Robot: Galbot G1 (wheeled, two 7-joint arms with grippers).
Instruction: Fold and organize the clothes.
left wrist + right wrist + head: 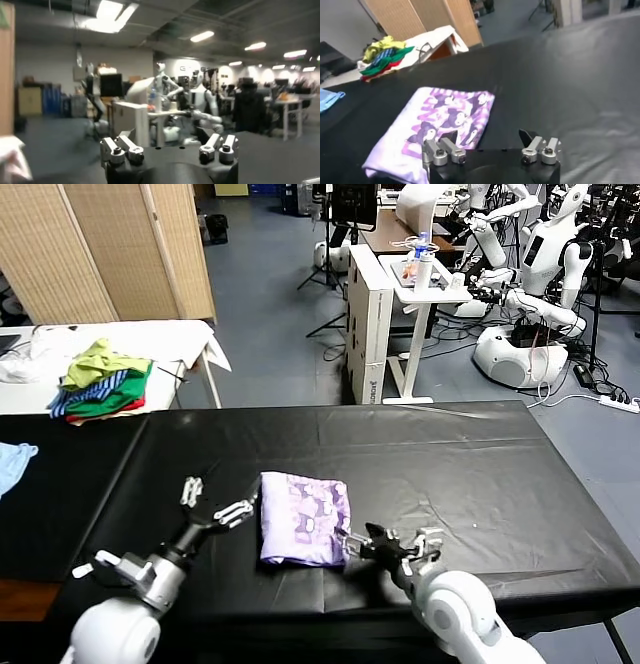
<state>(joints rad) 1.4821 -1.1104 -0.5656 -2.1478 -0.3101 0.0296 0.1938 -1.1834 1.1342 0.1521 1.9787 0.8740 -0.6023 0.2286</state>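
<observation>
The lavender T-shirt (303, 519) lies folded into a neat rectangle on the black table (470, 474), near its front edge, purple print facing up. Just beside its left edge, the left gripper (212, 502) hangs with its fingers spread and nothing between them. At the shirt's near right corner sits the right gripper (392, 546), fingers also apart and gripping nothing. Off to the far left, on a white side table (170, 344), a heap of green, striped and red garments (103, 382) rests well apart from the shirt.
</observation>
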